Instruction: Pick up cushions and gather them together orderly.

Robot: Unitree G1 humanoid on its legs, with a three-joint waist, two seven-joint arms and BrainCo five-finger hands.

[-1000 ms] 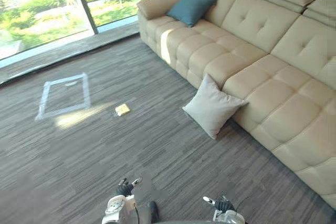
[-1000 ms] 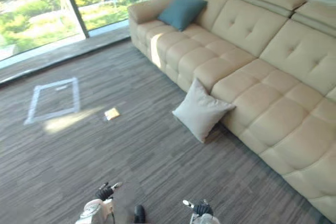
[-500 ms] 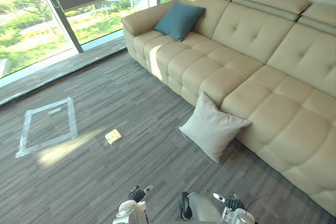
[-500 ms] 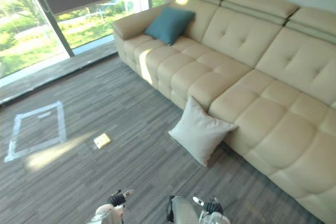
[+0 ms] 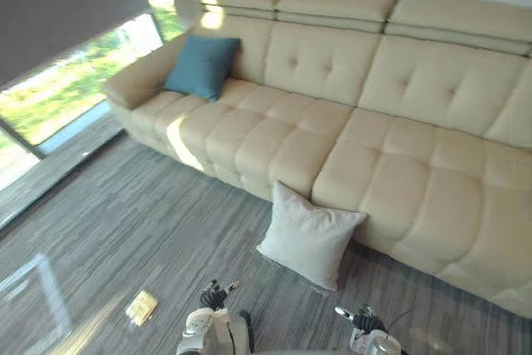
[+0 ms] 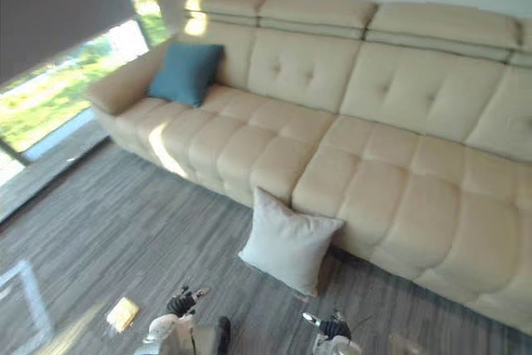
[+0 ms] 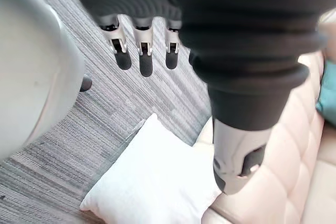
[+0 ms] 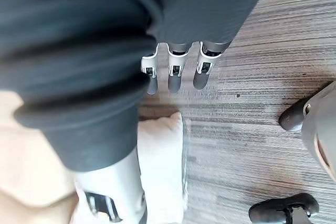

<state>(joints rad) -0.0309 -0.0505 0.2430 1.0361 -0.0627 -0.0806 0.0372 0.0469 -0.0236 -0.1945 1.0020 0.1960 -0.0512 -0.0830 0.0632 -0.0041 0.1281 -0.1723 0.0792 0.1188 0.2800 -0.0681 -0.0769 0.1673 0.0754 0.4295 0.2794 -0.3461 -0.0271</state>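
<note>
A light grey cushion (image 5: 309, 236) stands on the carpet, leaning against the front of the beige sofa (image 5: 399, 164). A teal cushion (image 5: 202, 67) rests upright in the sofa's far left corner by the armrest. My left hand (image 5: 214, 297) hangs low, a short way to the grey cushion's near left, fingers (image 7: 140, 51) straight and empty. My right hand (image 5: 357, 319) hangs near and slightly right of that cushion, also open, with relaxed fingers (image 8: 176, 72) holding nothing. The grey cushion (image 7: 152, 182) lies past the left hand's fingers, apart from them.
A small yellow object (image 5: 142, 307) lies on the grey carpet left of my left hand. Pale tape lines (image 5: 46, 284) mark the floor at the lower left. A window (image 5: 75, 72) with a dark blind runs along the left.
The whole picture has shifted: the camera has turned toward the sofa and the grey cushion now sits centred and closer. Both hands stay low and empty; the cushions have not moved.
</note>
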